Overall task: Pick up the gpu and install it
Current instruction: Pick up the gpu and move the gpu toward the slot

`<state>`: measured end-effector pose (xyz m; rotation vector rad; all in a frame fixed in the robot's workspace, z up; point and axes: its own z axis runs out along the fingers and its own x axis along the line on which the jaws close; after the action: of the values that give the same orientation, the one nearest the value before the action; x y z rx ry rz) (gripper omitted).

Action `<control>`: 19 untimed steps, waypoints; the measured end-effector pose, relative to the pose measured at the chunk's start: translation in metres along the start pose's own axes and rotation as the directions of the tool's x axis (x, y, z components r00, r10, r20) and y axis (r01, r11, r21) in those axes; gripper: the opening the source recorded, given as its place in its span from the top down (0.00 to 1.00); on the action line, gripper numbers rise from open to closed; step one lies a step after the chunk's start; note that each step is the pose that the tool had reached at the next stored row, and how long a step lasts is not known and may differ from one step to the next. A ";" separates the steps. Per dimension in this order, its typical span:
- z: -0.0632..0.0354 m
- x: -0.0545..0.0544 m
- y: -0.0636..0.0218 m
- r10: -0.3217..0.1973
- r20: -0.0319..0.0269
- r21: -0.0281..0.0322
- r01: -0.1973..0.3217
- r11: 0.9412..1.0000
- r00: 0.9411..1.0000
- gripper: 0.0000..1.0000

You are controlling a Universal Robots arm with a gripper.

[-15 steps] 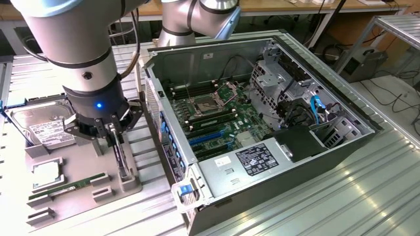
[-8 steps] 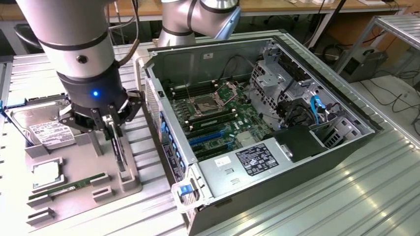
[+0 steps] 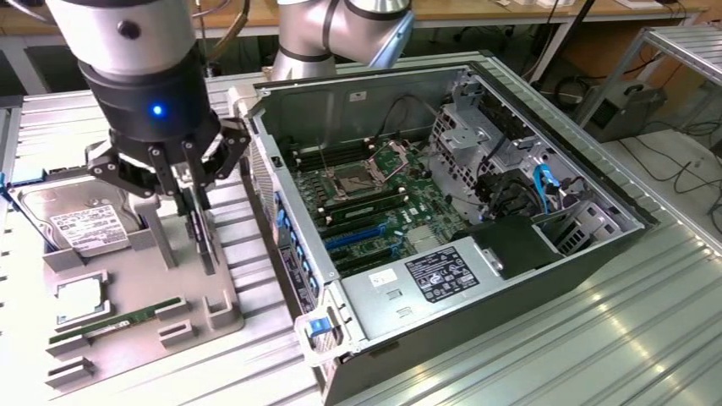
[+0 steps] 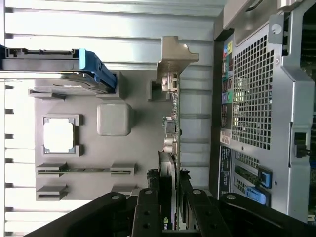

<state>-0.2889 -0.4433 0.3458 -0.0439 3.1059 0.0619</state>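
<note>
The gpu (image 3: 205, 239) is a thin dark card standing on edge over the grey parts tray (image 3: 135, 262), just beside the open computer case (image 3: 474, 254). My gripper (image 3: 194, 201) hangs straight above it, with a finger on each face of the card's upper edge. The wrist view looks along the gpu (image 4: 171, 143) edge-on, its silvery end bracket (image 4: 174, 58) at the far end. There my gripper (image 4: 169, 192) is shut on the card, the black fingers (image 4: 148, 197) pressed against both sides.
On the tray lie a silver hard drive (image 3: 81, 227), a square processor (image 3: 79, 298) and a green memory stick (image 3: 113, 321). The case's motherboard (image 3: 373, 194) faces up, with blue card slots (image 3: 355, 238). The perforated rear panel (image 4: 256, 98) stands close to the gpu.
</note>
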 end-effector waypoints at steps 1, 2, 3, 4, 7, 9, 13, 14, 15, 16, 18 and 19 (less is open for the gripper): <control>-0.0063 -0.002 -0.0006 0.000 -0.001 0.000 0.000 1.000 1.000 0.74; -0.0132 -0.003 -0.0013 0.000 -0.001 0.000 0.000 1.000 1.000 0.74; -0.0198 -0.005 -0.0019 0.000 -0.002 0.000 0.000 1.000 1.000 0.74; -0.0263 -0.007 -0.0026 0.000 -0.003 0.000 0.000 1.000 1.000 0.74; -0.0411 -0.012 -0.0044 0.000 -0.004 0.000 0.000 1.000 1.000 0.74; -0.0521 -0.016 -0.0059 0.000 -0.006 0.000 0.000 1.000 1.000 0.74; -0.0703 -0.024 -0.0087 0.000 -0.008 0.000 0.000 1.000 1.000 0.74; -0.0750 -0.027 -0.0095 0.000 -0.009 -0.001 0.000 1.000 1.000 0.74; -0.0807 -0.030 -0.0106 0.000 -0.010 -0.001 0.000 1.000 1.000 0.74; -0.0847 -0.033 -0.0113 0.000 -0.010 -0.002 0.000 1.000 1.000 0.74; -0.0924 -0.040 -0.0134 0.001 -0.012 -0.005 -0.001 1.000 1.000 0.74; -0.0955 -0.043 -0.0144 0.001 -0.012 -0.006 -0.001 1.000 1.000 0.74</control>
<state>-0.2484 -0.4603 0.4422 -0.0435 3.1181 0.0712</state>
